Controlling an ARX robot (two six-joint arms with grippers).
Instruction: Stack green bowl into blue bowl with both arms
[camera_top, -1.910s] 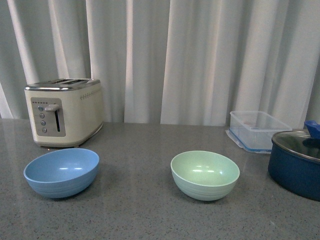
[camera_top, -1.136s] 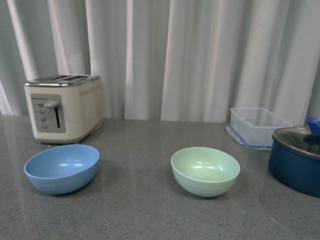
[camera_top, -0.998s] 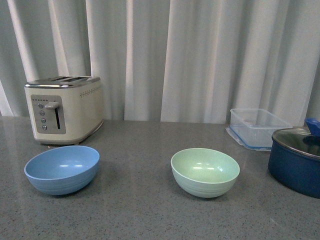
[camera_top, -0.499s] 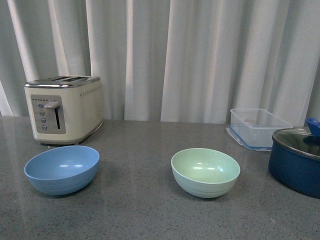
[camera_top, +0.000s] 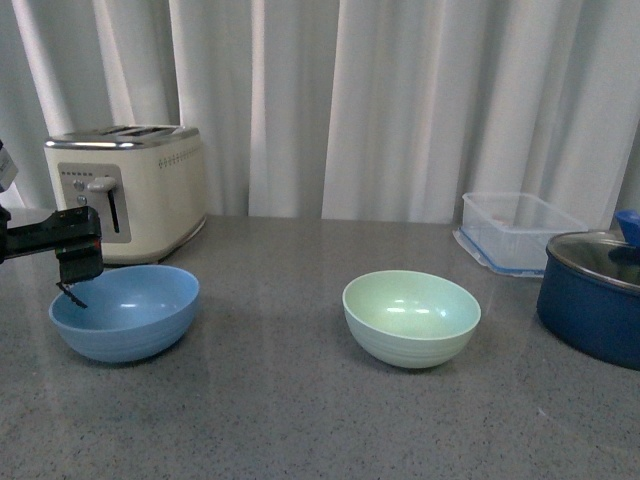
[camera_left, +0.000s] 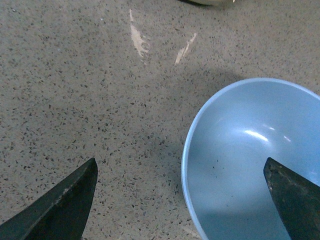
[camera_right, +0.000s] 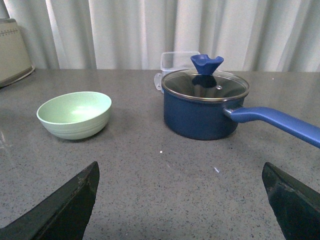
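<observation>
Grey speckled tabletop (camera_top: 300, 420): left gripper (camera_left: 180, 162) spread astride rim of sky-blue round bowl (camera_top: 130, 320), near left edge; right gripper (camera_right: 180, 167) spread, short of mint-green round bowl (camera_top: 410, 320).

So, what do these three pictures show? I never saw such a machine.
A robot with two black arms ending in grippers. One camera looks forward from its body; one sits on each wrist. On the grey speckled table: a cream toaster, a light blue round bowl, a pale green round bowl, a clear plastic box, a dark navy lidded pot. The left gripper hangs open over the blue bowl's rim; the right gripper, open too, faces the green bowl. Nothing is held.
</observation>
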